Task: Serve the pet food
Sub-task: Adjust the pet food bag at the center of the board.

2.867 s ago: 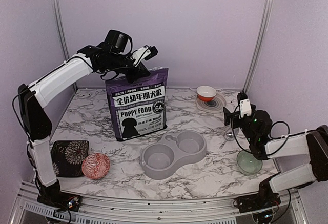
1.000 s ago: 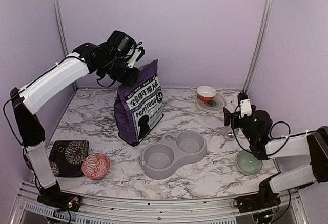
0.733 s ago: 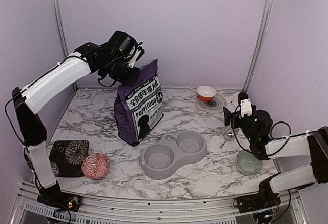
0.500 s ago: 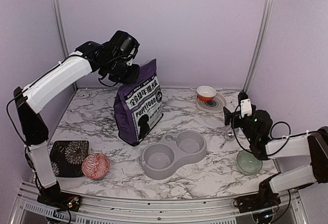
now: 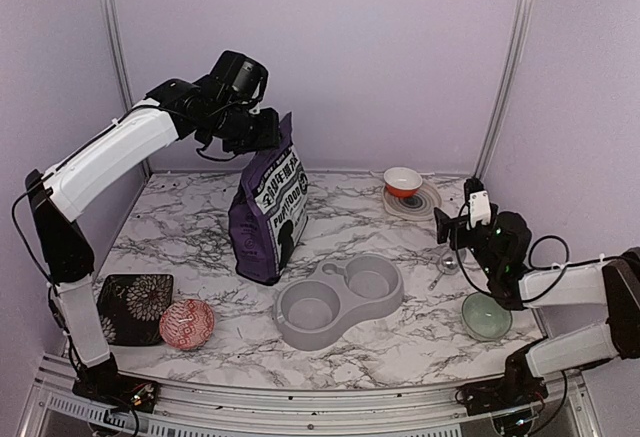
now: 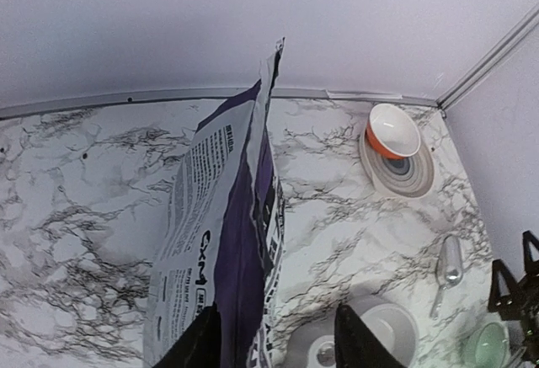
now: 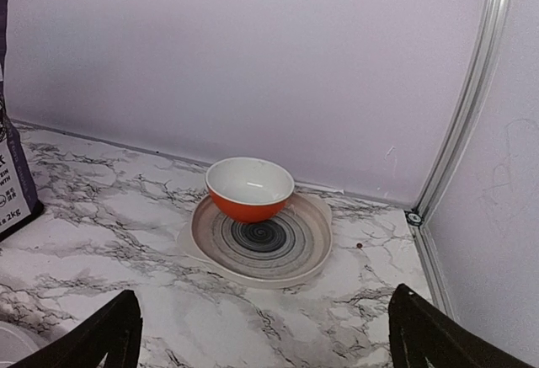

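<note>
1. Near left, on the marble table [image 5: 190,242]: dark floral square dish [image 5: 130,307], with a red patterned bowl [image 5: 186,323] just beside its right edge.
2. Near centre: grey double-bowl feeder [image 5: 344,305], lying diagonally.
3. Near right: pale green bowl [image 5: 486,317]; clear scoop [image 5: 446,263] flat on the marble just behind.
4. Right gripper [image 5: 447,229]: raised near the scoop, jaws spread wide, gripping nothing.
5. Middle: purple "PUPPY FOOD" bag [image 5: 268,212], standing behind and left of the feeder, narrow side forward.
6. Left gripper [image 5: 268,135]: at the bag's top edge, jaws parted, edge between the fingers [image 6: 205,344], not pinched.
7. Pet food: no pellets discernible; bag contents hidden.
8. Far right: orange bowl [image 5: 402,180] on a spiral-patterned plate [image 5: 428,203].
</note>
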{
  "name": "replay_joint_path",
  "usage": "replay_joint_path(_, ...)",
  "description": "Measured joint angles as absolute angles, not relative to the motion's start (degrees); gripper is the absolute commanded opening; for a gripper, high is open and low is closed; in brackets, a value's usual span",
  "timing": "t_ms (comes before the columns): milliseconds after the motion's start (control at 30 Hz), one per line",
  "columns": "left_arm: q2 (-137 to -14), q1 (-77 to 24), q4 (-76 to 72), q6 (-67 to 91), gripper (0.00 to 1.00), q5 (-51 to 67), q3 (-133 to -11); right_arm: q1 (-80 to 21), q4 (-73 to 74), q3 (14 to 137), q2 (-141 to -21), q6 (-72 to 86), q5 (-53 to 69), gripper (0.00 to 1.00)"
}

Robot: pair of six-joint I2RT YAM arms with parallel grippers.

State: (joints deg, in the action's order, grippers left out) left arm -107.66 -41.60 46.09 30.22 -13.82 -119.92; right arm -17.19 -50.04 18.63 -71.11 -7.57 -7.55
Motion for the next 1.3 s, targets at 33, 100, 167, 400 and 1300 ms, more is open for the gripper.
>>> replay_joint_path(33, -107.66, -41.6, 45.15, 29.12, 0.55, -13.34, -119.92, -17.19, -49.12, 19.18, -71.11, -7.2, -7.18, 0.98)
replay_joint_path(100, -107.57, -41.6, 43.92, 26.44, 0.6, -12.91, -119.92, -17.21, -46.72, 20.93, -71.0, -6.02, -6.04, 0.98)
replay_joint_path(167, -107.2, -41.54, 42.94, 23.33, 0.68, -12.97, -119.87, -17.3, -44.14, 22.96, -70.52, -4.73, -5.02, 0.99)
replay_joint_path(400, -99.74, -39.92, 36.53, 13.52, 0.89, -12.95, -111.61, -18.17, -33.74, 31.64, -68.42, -0.05, -1.37, 1.0)
replay_joint_path(1300, -97.3, -26.35, 25.06, 20.18, 0.47, 17.19, -101.65, -34.83, 12.25, 83.57, -88.55, 9.87, -2.7, 1.0)
